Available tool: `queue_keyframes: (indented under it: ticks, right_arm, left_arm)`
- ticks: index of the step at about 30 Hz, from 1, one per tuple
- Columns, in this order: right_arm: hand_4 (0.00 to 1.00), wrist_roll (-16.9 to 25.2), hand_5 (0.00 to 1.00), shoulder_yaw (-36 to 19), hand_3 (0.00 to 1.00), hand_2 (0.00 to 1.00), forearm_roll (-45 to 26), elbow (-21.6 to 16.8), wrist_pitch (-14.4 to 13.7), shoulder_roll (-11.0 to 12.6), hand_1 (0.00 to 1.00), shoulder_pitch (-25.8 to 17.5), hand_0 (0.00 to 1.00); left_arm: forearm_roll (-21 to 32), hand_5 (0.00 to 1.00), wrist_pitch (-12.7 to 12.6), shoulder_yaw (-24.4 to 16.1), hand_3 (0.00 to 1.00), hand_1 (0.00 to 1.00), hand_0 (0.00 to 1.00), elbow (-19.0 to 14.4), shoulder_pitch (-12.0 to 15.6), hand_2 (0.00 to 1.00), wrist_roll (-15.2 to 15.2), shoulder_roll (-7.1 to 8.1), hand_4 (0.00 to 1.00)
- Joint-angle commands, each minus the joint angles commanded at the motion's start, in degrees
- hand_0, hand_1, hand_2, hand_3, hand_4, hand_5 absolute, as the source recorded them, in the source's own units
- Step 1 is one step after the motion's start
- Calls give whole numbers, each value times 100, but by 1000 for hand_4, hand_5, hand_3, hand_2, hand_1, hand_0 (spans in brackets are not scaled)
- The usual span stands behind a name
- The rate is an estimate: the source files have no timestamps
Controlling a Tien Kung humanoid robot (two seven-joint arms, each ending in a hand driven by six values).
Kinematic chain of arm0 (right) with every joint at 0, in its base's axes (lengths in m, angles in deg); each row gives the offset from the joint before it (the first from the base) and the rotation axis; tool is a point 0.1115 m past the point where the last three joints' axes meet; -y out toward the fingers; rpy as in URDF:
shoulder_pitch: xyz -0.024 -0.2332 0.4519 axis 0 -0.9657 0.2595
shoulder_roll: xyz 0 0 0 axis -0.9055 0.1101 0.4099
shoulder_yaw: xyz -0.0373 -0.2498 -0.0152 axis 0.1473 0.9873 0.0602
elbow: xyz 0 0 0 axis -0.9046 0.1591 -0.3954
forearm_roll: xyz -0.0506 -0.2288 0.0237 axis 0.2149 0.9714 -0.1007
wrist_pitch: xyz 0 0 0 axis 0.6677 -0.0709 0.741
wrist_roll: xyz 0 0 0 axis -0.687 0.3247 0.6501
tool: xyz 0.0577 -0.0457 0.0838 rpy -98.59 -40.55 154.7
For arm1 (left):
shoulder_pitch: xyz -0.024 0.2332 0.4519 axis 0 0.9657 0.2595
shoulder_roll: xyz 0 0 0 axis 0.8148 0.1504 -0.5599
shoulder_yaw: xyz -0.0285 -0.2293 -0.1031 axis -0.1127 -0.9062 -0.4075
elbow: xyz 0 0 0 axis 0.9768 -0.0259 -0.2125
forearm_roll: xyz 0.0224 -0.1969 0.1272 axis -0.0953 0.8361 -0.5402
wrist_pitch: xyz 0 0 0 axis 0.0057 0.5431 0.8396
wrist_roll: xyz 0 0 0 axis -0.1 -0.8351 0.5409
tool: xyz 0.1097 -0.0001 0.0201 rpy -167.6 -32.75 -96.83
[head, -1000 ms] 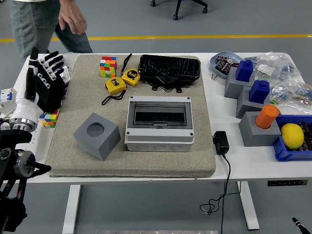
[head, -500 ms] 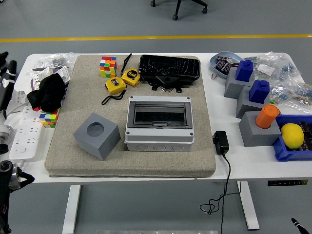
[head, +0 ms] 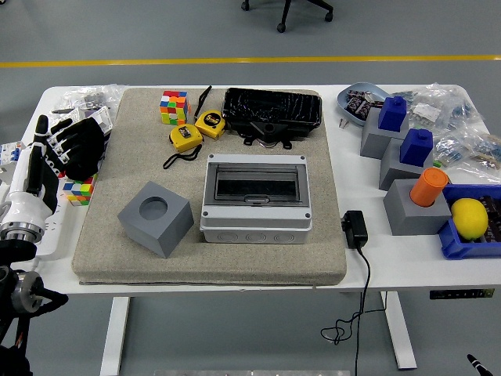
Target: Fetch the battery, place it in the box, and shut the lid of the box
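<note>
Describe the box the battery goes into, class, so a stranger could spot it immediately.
Start at the beige mat covering the middle of the white table. Near the mat's front edge, right of the solid grey cube with a round hole, sits the box. It alone has a dark see-through lid, which is shut.

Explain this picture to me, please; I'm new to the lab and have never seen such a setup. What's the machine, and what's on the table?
The camera sits high on a humanoid robot, looking down over a white table. At the left edge is its left robot hand, fingers spread, holding nothing; the right one is out of view. On a beige mat sit a grey box with its lid shut, a grey cube, two yellow tape measures, a colour cube and a black pack. To the right are grey blocks and a lemon.
</note>
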Motion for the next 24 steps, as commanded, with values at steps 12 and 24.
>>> queue_keyframes:
  ticks: [12, 24]
  right_arm:
    - [998, -192, 998, -189, 774, 751, -50, -111, -82, -30, 771, -1, 811]
    - [998, -105, 998, -89, 761, 739, -442, -81, -279, -58, 741, -24, 793]
  left_arm:
    - [292, 916, 26, 141, 702, 759, 724, -9, -2, 725, 76, -15, 998]
    - [65, 901, -152, 305, 696, 755, 724, -73, -41, 718, 40, -7, 998]
